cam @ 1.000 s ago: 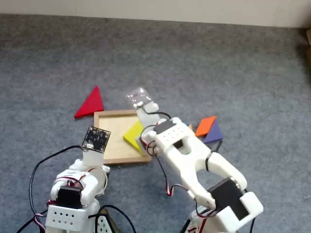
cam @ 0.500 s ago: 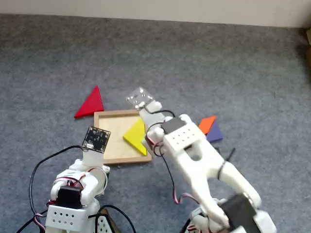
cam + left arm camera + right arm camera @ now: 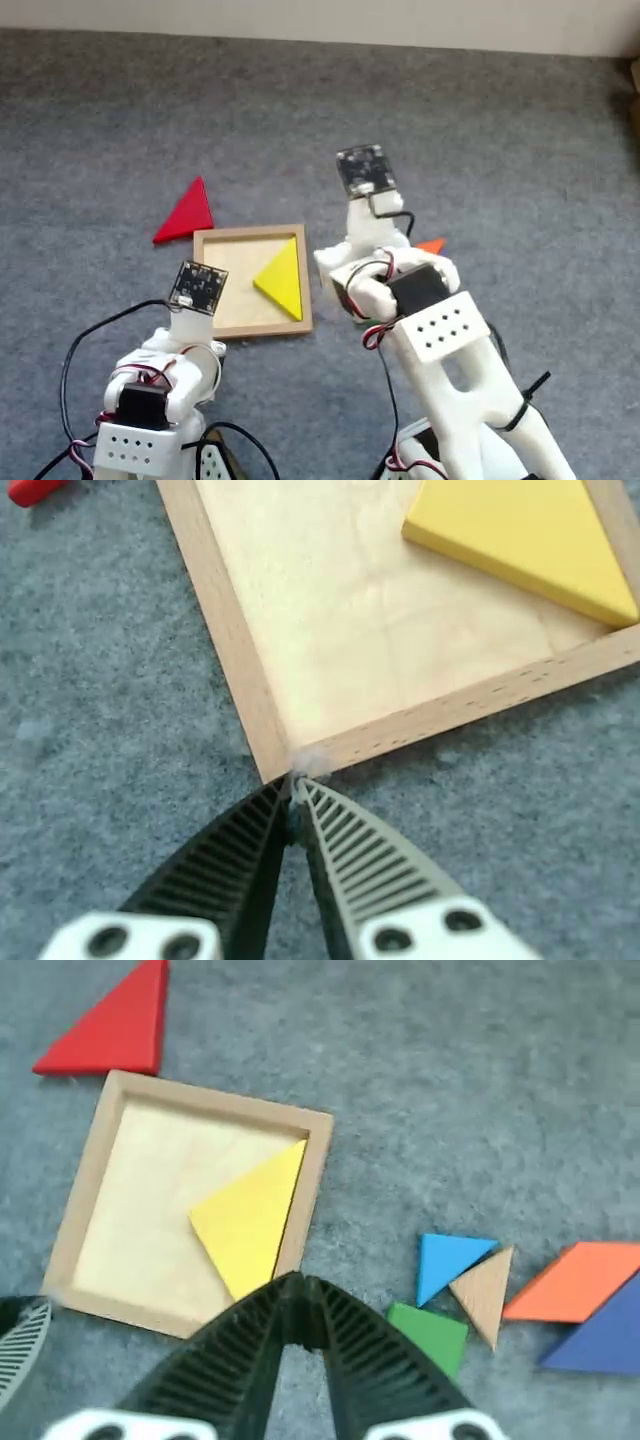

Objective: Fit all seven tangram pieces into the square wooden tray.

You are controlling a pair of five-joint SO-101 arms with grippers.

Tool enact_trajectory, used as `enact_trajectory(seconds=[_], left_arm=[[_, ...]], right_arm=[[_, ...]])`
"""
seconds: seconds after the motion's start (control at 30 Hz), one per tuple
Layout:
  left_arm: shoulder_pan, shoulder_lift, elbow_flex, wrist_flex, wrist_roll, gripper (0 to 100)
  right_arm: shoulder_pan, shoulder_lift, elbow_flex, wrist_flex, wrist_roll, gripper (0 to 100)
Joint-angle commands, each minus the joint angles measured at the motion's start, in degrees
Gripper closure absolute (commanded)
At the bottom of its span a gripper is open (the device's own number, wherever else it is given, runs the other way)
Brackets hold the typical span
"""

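Two claws, both pressed together and empty: the left claw (image 3: 293,792) tips meet the tray (image 3: 205,240) at its 7 o'clock corner, and the right claw (image 3: 297,1290) sits off its 3 o'clock side. The yellow triangle (image 3: 283,280) lies inside at 3 o'clock, the red triangle (image 3: 188,213) outside at 11, and five more pieces (image 3: 447,1262) farther out at 3.

a grey, fuzzy cover (image 3: 500,120) spreads over the whole tabletop, lying under the left gripper (image 3: 293,785) and the right gripper (image 3: 295,1280) and running on ahead of both and out to either side. far beyond the tips of both, a pale band (image 3: 300,18) (a wall or a board, hard to say which) borders the cover's back edge. well off to the right gripper's right, at the very edge of the high view, sits a sliver of something brown (image 3: 635,85), too cut off to name.
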Motion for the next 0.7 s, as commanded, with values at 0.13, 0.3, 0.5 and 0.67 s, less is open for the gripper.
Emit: enact_trajectory(seconds=[0.13, 0.3, 0.5, 0.67], left_arm=[[0.7, -2.8, 1.2, 0.4, 0.4, 99], [0.7, -2.8, 1.2, 0.4, 0.4, 99], [0.7, -2.8, 1.2, 0.4, 0.4, 99], [0.7, -2.8, 1.2, 0.4, 0.4, 99]], right_arm=[[0.7, 8.2, -0.9, 7.4, -10.0, 77.9], [-0.3, 16.2, -0.9, 3.6, -10.4, 75.8], [-0.2, 17.8, -0.7, 1.8, -10.4, 75.8], [-0.3, 17.7, -0.8, 2.2, -10.1, 75.8]])
